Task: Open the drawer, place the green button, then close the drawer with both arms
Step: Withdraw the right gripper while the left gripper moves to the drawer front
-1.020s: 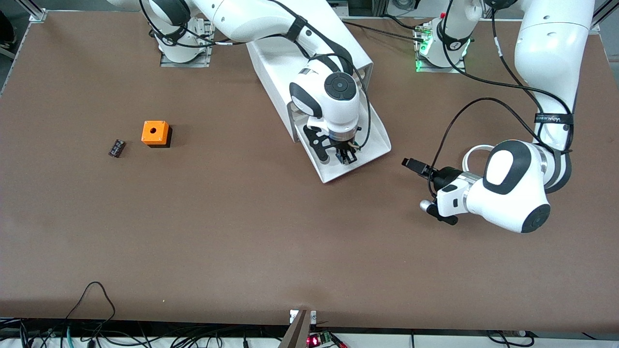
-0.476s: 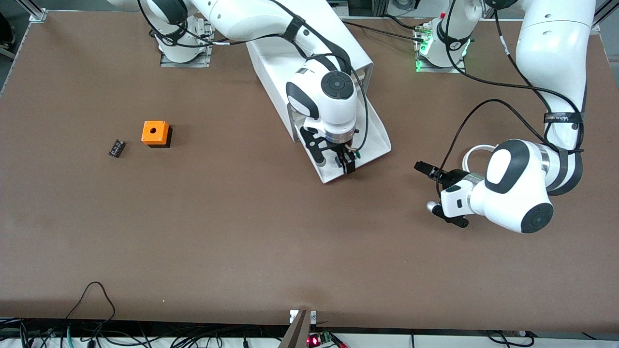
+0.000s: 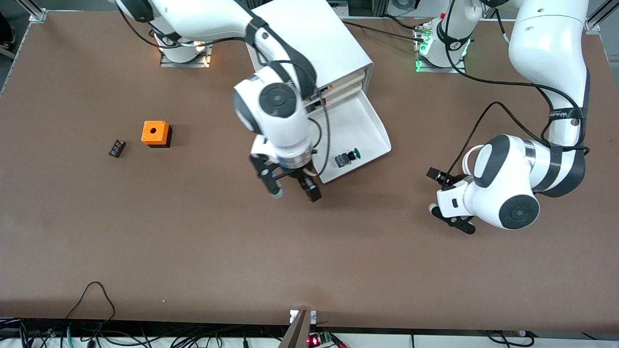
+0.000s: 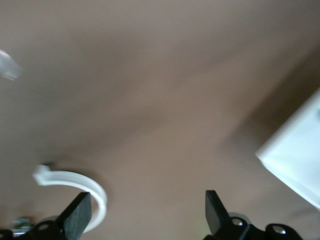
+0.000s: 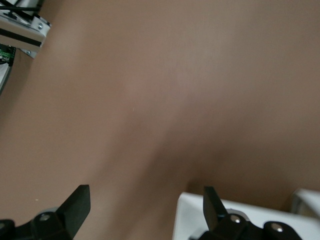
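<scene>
The jaws of both grippers stand apart and hold nothing; the right gripper (image 3: 294, 189) hangs over the bare table (image 3: 193, 241) just beside the front edge of the drawer, and the left gripper (image 3: 447, 195) is over the table toward the left arm's end, well apart from the drawer; in each wrist view the two black fingertips (image 5: 75, 202) (image 4: 77, 212) show with a wide gap between them.

The white cabinet (image 3: 314, 43) stands between the two arm bases; its lowest drawer (image 3: 372, 130) is pulled out toward the front camera, a shallow white tray with a low rim.

The orange cube (image 3: 155, 133) with a round hole on top stands toward the right arm's end of the table; just beside it, a little nearer the camera, lies a small dark part (image 3: 116, 148).

The button (image 3: 347, 157) lies on its side in the drawer, near the front rim; it is tiny, with a green round cap at one end and a black and grey body, on which some blue shows.
</scene>
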`<state>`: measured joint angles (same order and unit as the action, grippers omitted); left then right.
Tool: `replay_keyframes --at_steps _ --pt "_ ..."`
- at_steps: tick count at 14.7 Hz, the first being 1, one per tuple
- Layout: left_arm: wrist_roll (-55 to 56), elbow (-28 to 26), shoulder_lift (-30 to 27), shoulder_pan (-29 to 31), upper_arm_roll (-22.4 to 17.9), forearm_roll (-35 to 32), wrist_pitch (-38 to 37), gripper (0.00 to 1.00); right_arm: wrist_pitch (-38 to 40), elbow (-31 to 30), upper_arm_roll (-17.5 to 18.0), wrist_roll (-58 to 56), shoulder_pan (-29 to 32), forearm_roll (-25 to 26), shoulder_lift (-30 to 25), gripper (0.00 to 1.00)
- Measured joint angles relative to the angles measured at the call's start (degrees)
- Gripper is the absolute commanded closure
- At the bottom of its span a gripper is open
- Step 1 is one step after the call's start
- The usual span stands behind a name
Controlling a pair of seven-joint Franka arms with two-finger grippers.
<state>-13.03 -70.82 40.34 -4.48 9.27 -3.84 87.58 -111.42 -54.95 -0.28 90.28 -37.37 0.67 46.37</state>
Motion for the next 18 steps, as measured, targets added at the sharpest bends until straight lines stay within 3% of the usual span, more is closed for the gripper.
replay_keyframes --at_steps 5,10,14,18 --pt "26.3 -1.6 0.6 -4.6 0.1 -1.1 5.9 0.00 7.8 0.1 -0.1 -22.0 8.6 -2.1 -3.5 0.00" --pt "50.8 -5.1 4.5 -10.6 0.4 -0.4 17.7 0.00 13.9 0.1 -0.2 -42.4 21.2 -6.2 -7.3 0.00" --pt "58.4 -9.8 5.3 -11.9 0.4 -0.2 27.1 0.00 15.6 -1.8 -0.3 -54.5 26.0 -6.2 -10.2 0.00" --pt "59.5 -11.9 5.2 -11.8 1.8 5.5 28.3 0.00 15.7 -9.1 -2.3 -64.9 28.2 -6.2 -16.6 0.00"
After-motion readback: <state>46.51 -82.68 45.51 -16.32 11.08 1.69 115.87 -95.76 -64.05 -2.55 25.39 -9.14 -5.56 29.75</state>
